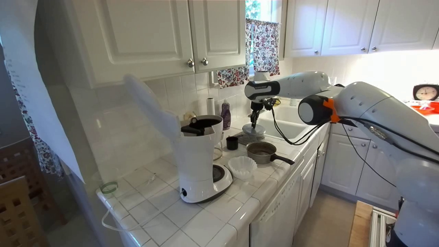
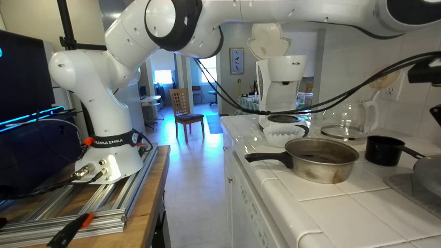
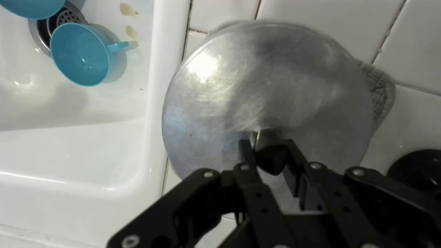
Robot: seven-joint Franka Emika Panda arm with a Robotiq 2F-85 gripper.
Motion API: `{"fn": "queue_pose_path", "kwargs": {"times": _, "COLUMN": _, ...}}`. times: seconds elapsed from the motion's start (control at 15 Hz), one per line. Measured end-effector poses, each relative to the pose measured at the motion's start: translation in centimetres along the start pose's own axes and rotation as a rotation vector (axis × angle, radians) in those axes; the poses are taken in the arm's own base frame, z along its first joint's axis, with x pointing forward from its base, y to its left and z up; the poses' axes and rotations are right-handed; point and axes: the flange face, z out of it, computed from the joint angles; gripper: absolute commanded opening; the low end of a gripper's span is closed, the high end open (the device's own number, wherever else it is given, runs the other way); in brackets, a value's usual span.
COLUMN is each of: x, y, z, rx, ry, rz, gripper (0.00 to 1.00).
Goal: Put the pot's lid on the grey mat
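Note:
The lid (image 3: 213, 113) is a pale silvery disc with a dark knob. It is over the grey mat (image 3: 380, 88), whose edges show at its right and upper left in the wrist view. My gripper (image 3: 267, 146) is shut on the lid's knob, one finger on each side. In an exterior view the lid (image 1: 253, 129) hangs below the gripper (image 1: 253, 124); whether it touches the mat (image 1: 242, 139) I cannot tell. The lid (image 2: 430, 174) and mat (image 2: 408, 186) are cut off in an exterior view. The pot (image 1: 261, 153) stands uncovered beside the mat; it also shows here (image 2: 324, 163).
A small dark cup (image 1: 232, 143) stands near the mat. A paper filter (image 1: 242, 167) and the white coffee maker (image 1: 197, 164) stand past the pot. The sink (image 3: 160, 86), with blue cups (image 3: 81, 55) in it, borders the lid's other side. A glass carafe (image 2: 348, 119) stands behind.

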Motion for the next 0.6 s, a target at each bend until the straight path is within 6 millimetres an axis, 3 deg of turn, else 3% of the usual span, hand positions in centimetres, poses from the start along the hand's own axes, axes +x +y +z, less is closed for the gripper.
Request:
{"fn": "queue_pose_path", "kwargs": {"times": 0.47, "x": -0.1, "y": -0.4, "z": 2.1, "rx": 0.012, "ry": -0.014, "rz": -0.016, "gripper": 0.06}}
{"fn": "queue_pose_path", "kwargs": {"times": 0.53, "x": -0.1, "y": -0.4, "z": 2.3, "rx": 0.013, "ry": -0.014, "rz": -0.018, "gripper": 0.50}}
{"fn": "queue_pose_path", "kwargs": {"times": 0.6, "x": 0.0, "y": -0.4, "z": 2.3, "rx": 0.013, "ry": -0.014, "rz": -0.019, "gripper": 0.52}}
